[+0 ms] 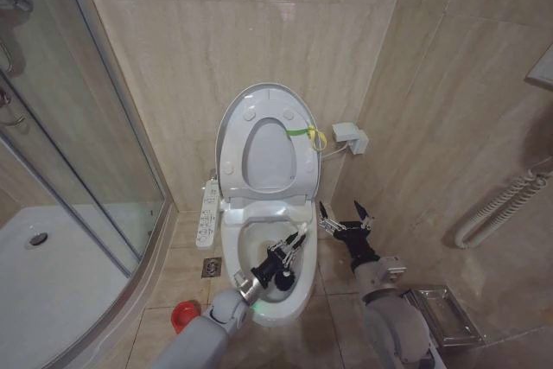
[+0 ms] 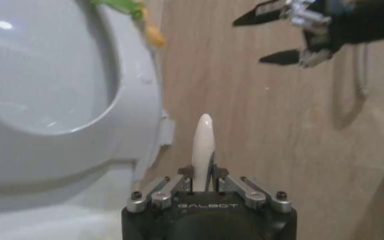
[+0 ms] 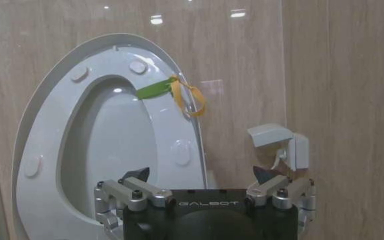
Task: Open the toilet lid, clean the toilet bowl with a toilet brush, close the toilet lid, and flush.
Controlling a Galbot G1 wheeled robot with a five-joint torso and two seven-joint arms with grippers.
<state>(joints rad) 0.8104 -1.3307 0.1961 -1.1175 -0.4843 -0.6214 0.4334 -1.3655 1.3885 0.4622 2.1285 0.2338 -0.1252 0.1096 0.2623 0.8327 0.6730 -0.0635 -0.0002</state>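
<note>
The toilet lid (image 1: 259,97) stands raised against the wall with the ring seat (image 1: 235,149) folded up against it, a yellow-green band (image 1: 302,133) tied at its edge. Below lies the open toilet bowl (image 1: 246,239). My left gripper (image 1: 292,251) hangs over the bowl, shut on the thin white handle of the toilet brush (image 2: 203,142); the bristle head is in the bowl. My right gripper (image 1: 341,213) is open and holds nothing, to the right of the bowl near the wall. In the right wrist view the right gripper (image 3: 202,176) faces the lid (image 3: 112,145).
A control panel (image 1: 208,212) runs along the bowl's left side. The red holder cup (image 1: 185,314) sits on the floor at front left. A glass shower enclosure (image 1: 86,170) and tray (image 1: 43,274) close off the left. A wall box (image 1: 350,136) and coiled cord (image 1: 501,205) are on the right.
</note>
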